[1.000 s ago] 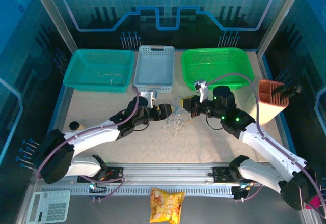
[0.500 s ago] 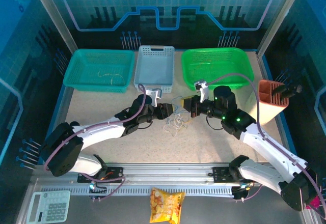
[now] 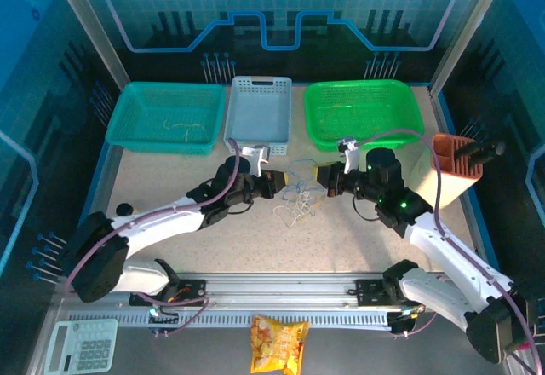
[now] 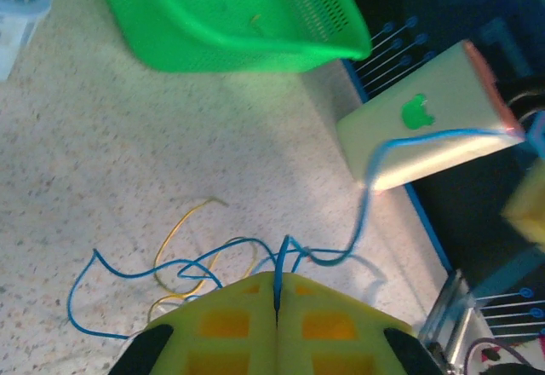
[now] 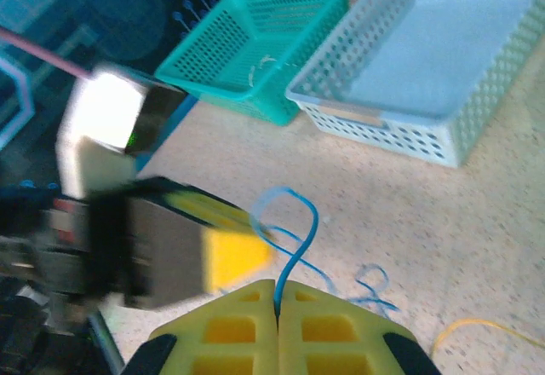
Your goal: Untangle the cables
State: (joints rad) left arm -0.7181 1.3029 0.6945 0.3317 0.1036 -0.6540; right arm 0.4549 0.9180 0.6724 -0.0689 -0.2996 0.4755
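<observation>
The cables (image 3: 294, 200) lie clumped mid-table (image 3: 153, 179). My left end effector (image 4: 277, 294) and right end effector (image 5: 277, 294) each pinch the blue cable (image 4: 364, 189). Pulling apart hard could cinch it around the yellow cable (image 4: 174, 226), or it could slip free.

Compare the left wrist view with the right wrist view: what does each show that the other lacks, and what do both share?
Left wrist, not right: the green basket and a cream box. Right wrist, not left: the teal basket. Shared: the white basket, and the blue wire and yellow wire on the table, with the left tool and right tool each shut on the blue wire.
</observation>
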